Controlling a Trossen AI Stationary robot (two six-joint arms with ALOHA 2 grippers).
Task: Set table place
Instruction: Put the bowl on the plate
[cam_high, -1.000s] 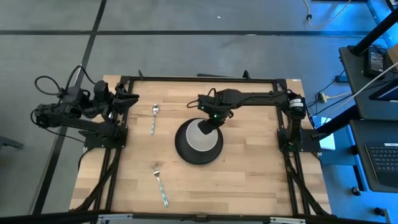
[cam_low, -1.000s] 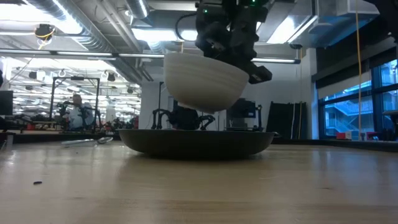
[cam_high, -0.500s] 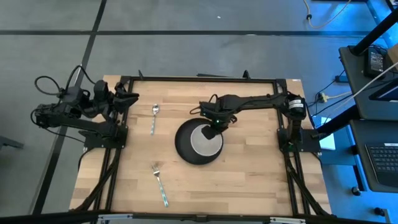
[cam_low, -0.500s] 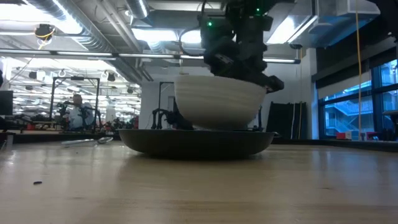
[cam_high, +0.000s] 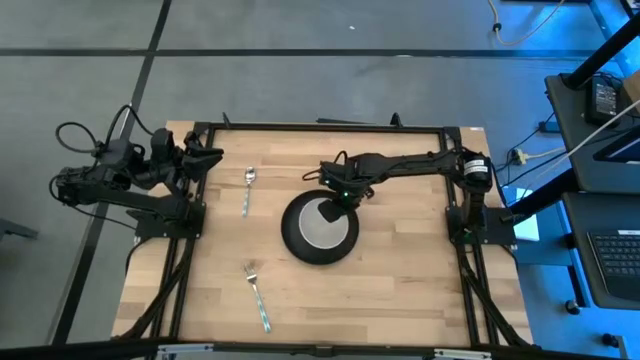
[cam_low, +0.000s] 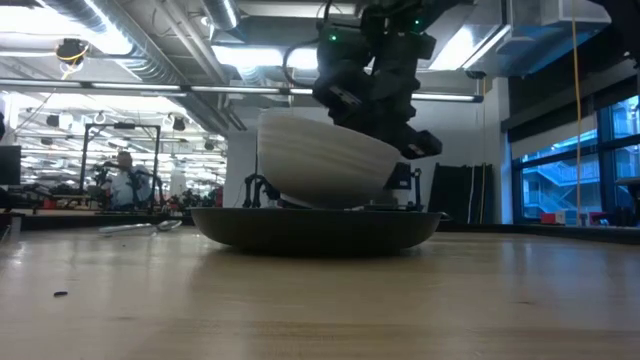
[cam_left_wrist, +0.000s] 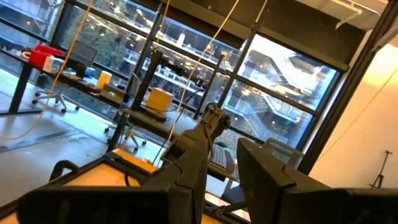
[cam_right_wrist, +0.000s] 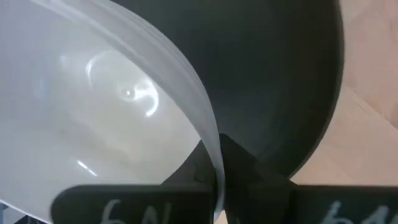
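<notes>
A white bowl (cam_high: 320, 226) sits tilted inside the matte black round plate (cam_high: 293, 243) at the table's middle; both also show in the low view, the bowl (cam_low: 320, 160) above the plate (cam_low: 315, 228). My right gripper (cam_high: 339, 197) is shut on the bowl's far-right rim. The spoon (cam_high: 248, 188) lies on the wood at the far left and the fork (cam_high: 257, 296) nearer the front. My left gripper (cam_high: 207, 158) is open and empty at the table's far left edge. My right gripper holds the bowl's rim (cam_right_wrist: 213, 160) on the bowl's far-right side, with one finger (cam_right_wrist: 189, 180) inside and one finger (cam_right_wrist: 252, 177) outside. The fingers come slanting down from the far right. The bowl is tilted, its underside (cam_low: 320, 203) down at the plate.
The table's black frame (cam_high: 330, 127) runs along the far edge. Bare wood lies to the right of the plate and along the front. A person shows far off in the room behind the table in the low view (cam_low: 122, 175).
My right gripper has come down with the bowl, staying shut on its rim. The bowl was lifted clear above the plate. It now sits down in the plate and is tilted.
</notes>
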